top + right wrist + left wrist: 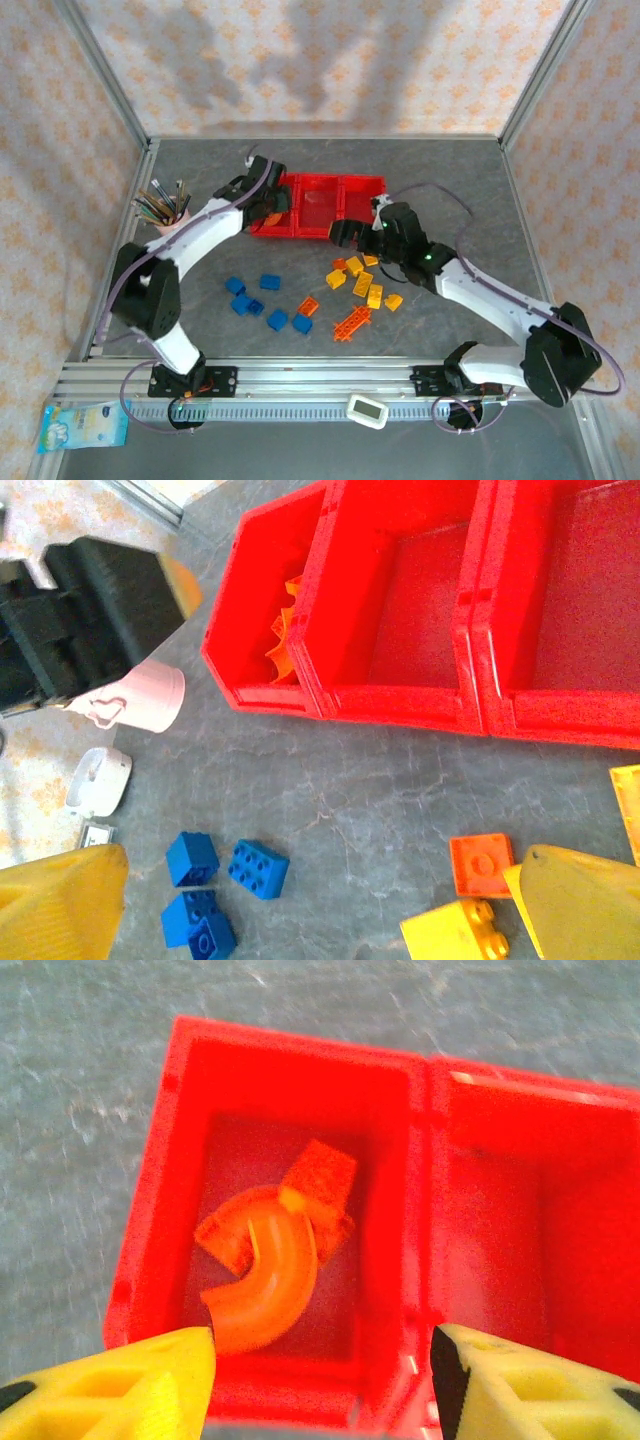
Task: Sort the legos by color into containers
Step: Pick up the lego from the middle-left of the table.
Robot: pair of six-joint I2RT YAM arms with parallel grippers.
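Three joined red containers [322,205] stand at the back middle of the table. My left gripper [268,204] hangs open over the leftmost bin [290,1052], nothing between its yellow fingers [130,1385]. An orange curved lego [266,1285] lies loose on that bin's floor with other orange pieces. My right gripper [346,236] is open just in front of the bins [400,695], above the table. Several blue legos [262,300] lie to the front left, with yellow and orange ones [362,280] to their right. An orange lattice piece [352,322] lies in front of those.
A pink pencil cup [170,215] stands left of the bins, close to the left arm. In the right wrist view blue bricks [258,868] lie lower left, with an orange flat brick [482,865] and a yellow brick [455,935] lower right. A white device [367,410] sits on the front rail.
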